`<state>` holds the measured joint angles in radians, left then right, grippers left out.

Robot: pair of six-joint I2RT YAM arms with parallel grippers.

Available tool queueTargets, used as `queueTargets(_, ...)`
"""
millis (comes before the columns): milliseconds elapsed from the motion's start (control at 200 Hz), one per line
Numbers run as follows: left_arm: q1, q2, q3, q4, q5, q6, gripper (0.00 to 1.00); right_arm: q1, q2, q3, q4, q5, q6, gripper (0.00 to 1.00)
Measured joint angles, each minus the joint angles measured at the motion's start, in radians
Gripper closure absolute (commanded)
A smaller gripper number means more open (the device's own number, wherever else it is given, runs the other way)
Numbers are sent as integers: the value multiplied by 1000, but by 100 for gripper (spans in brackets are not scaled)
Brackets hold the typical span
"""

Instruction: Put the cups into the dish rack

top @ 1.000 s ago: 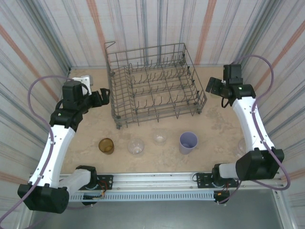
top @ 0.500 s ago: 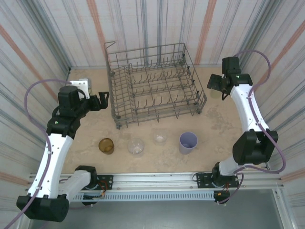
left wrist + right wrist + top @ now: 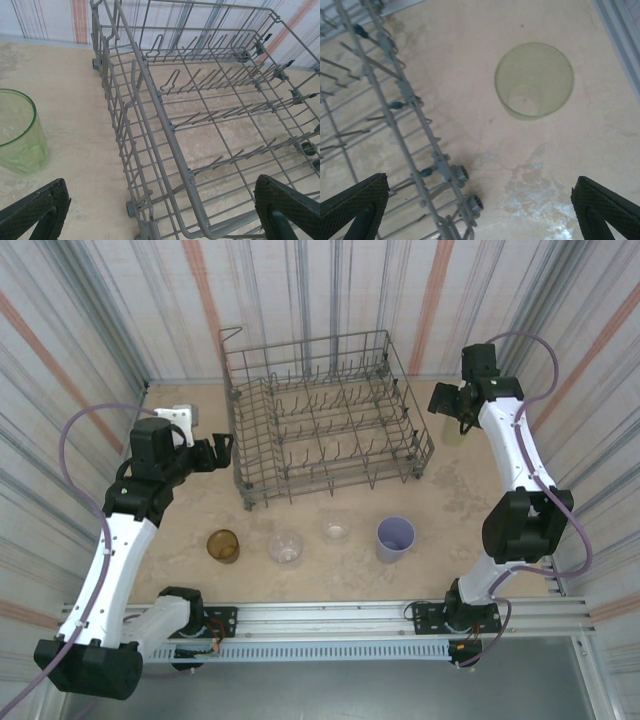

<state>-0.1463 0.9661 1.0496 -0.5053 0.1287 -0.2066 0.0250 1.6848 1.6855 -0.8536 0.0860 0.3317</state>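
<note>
The grey wire dish rack (image 3: 330, 472) stands at the back centre of the table with no cups in it. Four cups stand in a row in front of it: amber (image 3: 223, 545), clear (image 3: 286, 547), a second clear one (image 3: 337, 531) and lavender (image 3: 395, 538). My left gripper (image 3: 218, 451) is open beside the rack's left wall (image 3: 167, 125), and a pale green cup (image 3: 17, 132) stands upright to its left. My right gripper (image 3: 447, 406) is open by the rack's right side (image 3: 402, 95). Below it stands another pale green cup (image 3: 534, 80) (image 3: 452, 433), partly seen past the gripper.
Striped walls close in the table on three sides. The rack's small wheels (image 3: 460, 173) rest on the tabletop near my right gripper. A white bracket is fixed to the left arm's wrist. Open tabletop lies between the cup row and the rack.
The right arm has swung its gripper back and a little left over the green cup, its elbow rising. The left gripper stays at the rack's left side, wrist barely shifted.
</note>
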Motion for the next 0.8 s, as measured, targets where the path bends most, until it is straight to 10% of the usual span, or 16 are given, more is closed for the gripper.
queueTargets(802, -19, 17, -11, -1, -79, 1, 1, -69, 336, 255, 1, -37, -34, 17)
